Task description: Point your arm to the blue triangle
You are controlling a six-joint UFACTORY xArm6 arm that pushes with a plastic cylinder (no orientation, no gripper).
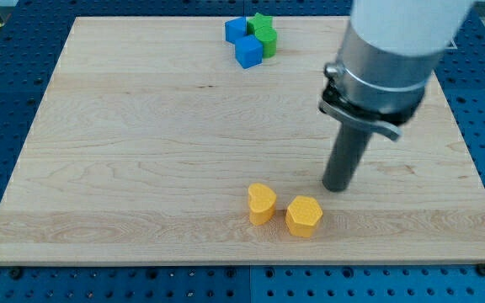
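My tip (336, 187) rests on the wooden board (141, 143), right of centre in the lower half. Two blue blocks sit at the view's top: one (236, 29) to the left, whose shape I cannot make out, and a cube-like one (247, 51) just below it. Both lie far up and to the left of my tip. A green star block (259, 23) and a rounder green block (268, 40) touch them on the right.
Two yellow blocks lie near the view's bottom: a heart-like one (261, 203) and a hexagon (304, 216), just down and left of my tip. The board sits on a blue perforated table (7, 76).
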